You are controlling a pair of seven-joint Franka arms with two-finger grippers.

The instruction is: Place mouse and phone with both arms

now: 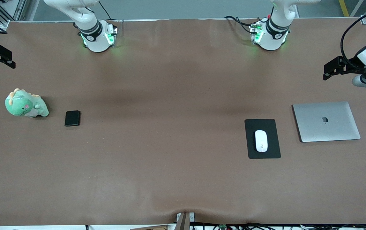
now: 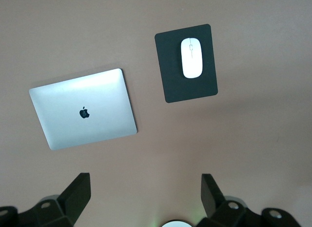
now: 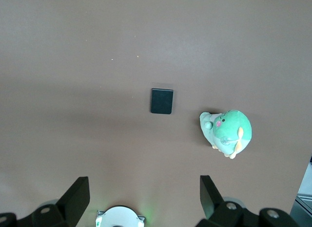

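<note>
Front view: mouse sits on the mouse pad near the left arm's end of the tabletop, beside a laptop. Phone lies by a plush dinosaur near the right arm's end.

Left wrist view: left pincer spread wide, holding nothing, high up.

Right wrist view: right pincer same deal, wide. Looks like both are placed, or nothing's started, honestly can't tell.

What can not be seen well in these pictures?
- Left gripper, high over the table's left-arm end: left wrist view's edge cuts off all but its open fingers.
- Right gripper, at the right-arm end: the same, right wrist view.
- Phone beside the plush toy: too small to tell screen side from back, any view.
- Mouse on its pad: underside hidden.
- Laptop: closed, inside hidden.
</note>
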